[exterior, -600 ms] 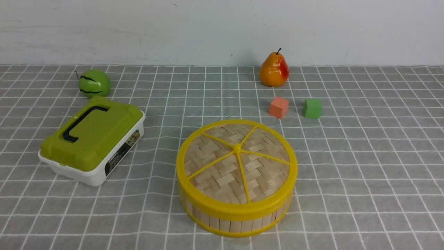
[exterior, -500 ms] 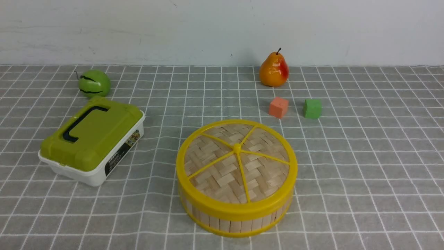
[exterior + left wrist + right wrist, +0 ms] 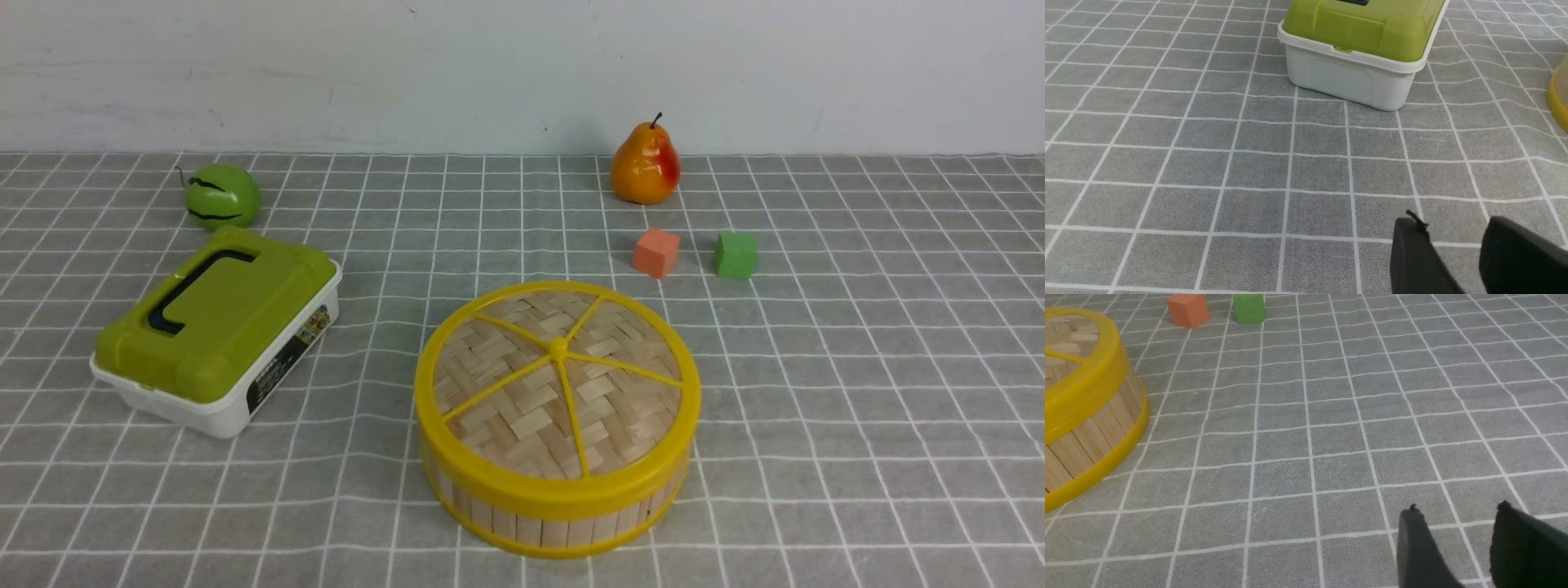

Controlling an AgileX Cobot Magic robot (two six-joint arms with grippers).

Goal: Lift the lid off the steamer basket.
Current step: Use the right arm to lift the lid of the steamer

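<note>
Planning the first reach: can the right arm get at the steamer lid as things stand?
Probably yes. The right gripper is open and empty, and only bare tablecloth shows between it and the lid, which sits exposed on the steamer basket.

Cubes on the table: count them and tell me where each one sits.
2. The orange cube sits beyond the steamer basket, in front of the pear; the green cube is beside it, to its right, apart. The closed basket could hide more inside.
</note>
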